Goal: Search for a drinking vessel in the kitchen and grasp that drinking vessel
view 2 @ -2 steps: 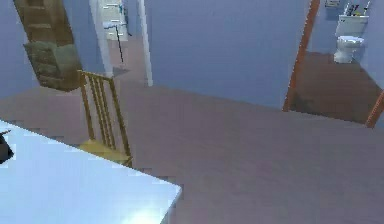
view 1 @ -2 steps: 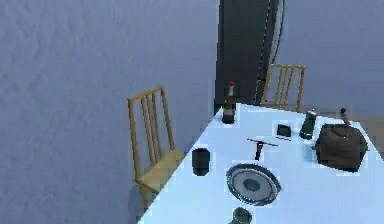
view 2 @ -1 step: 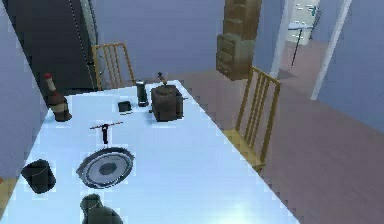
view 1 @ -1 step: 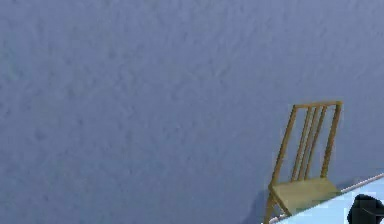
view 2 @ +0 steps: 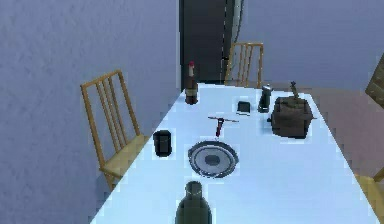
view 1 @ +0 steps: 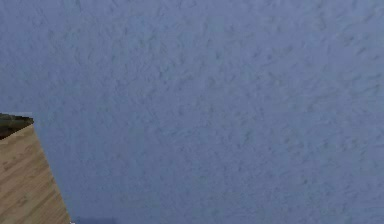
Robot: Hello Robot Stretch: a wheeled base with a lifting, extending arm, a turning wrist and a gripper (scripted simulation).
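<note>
Though facing blank wall (view 1: 220, 100) ahead, find the likely prize out on the arm's side: a small dark cup (view 2: 162, 143) on the table (view 2: 300, 182), close to the tabletop's left edge, just left of a round plate (view 2: 213, 158) and apart from it. Stands upright, long axis vertical, clear of neighbours, so seems open to a grasp from the side or from above. Sits left of the arm side view's middle, about halfway up the tabletop; probably calls for shifting the base into line before any reach. Cannot tell the pincer's state, nor the cup's bearing from it.

Note also a second dark cylinder (view 2: 264, 100) farther out, just beside a brown pot (view 2: 290, 118): perhaps another vessel, perhaps a shaker, too small to tell. Elsewhere on the table: a far bottle (view 2: 191, 82) by the far left corner, a near bottle (view 2: 193, 205) at the near edge, a red-handled tool (view 2: 220, 122) mid-table. Mind the near bottle, near the plate and likely close to a reach across that edge.

From the arm side view, get table, cup, a left chair (view 2: 122, 160) and a far chair (view 2: 247, 64); from the forward view, get blue wall and a wooden corner (view 1: 25, 175) at lower left, with nothing to fix the cup's place.
</note>
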